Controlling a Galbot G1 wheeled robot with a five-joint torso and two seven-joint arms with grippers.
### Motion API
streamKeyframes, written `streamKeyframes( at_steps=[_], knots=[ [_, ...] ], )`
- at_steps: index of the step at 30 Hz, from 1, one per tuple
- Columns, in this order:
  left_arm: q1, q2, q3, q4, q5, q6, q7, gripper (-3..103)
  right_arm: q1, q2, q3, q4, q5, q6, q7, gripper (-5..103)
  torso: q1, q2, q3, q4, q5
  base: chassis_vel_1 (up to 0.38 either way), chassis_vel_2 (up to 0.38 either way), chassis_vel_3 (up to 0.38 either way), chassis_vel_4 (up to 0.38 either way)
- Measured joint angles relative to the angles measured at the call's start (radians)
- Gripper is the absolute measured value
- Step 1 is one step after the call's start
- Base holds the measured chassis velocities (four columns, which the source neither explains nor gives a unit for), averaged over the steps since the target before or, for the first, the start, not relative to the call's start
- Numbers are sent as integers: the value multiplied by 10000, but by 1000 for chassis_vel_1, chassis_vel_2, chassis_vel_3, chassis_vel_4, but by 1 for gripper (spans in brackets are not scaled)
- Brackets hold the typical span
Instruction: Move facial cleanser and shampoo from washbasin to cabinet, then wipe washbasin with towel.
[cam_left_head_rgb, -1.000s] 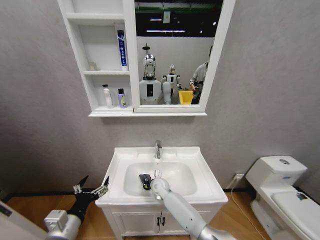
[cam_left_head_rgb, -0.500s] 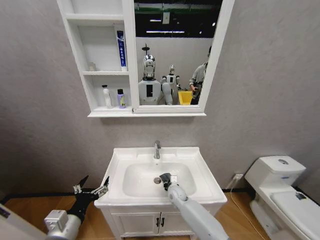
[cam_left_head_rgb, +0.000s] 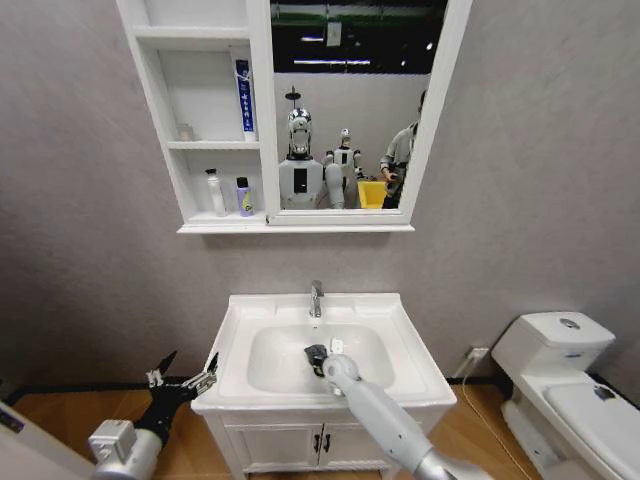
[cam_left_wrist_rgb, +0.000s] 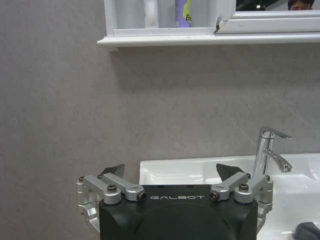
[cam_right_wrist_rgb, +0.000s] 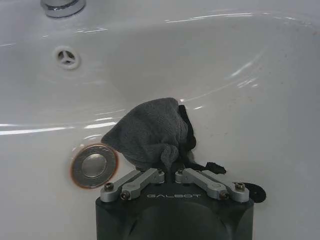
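Two bottles already on cabinet bottom shelf; moving part looks done. Right gripper clamped on towel, pressed into washbasin bowl beside drain; wiping underway. Left gripper spread apart, idle off washbasin's left edge

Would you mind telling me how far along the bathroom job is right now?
Done: two bottles stand on the cabinet lowest shelf. In hand: the right gripper, shut on the towel, is inside the washbasin bowl beside the drain. The left gripper waits open beside the basin. Left: finishing wiping.
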Motion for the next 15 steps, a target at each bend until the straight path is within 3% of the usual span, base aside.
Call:
streamKeyframes(
  at_steps=[5,8,15],
  knots=[
    [0,0,0,0,0,0,0,100,222,-98,-212,102,802,-130,-152,4,0,0,0,-5,-5,0,0,0,0],
    [0,0,1,0,0,0,0,100,844,726,-613,-587,1488,-184,-131,4,1,-1,1,10,0,0,0,0,0],
    [0,0,0,0,0,0,-1,100,1294,1833,-1053,-1429,1524,-103,-197,4,1,-1,1,6,-3,0,0,0,0]
  ],
)
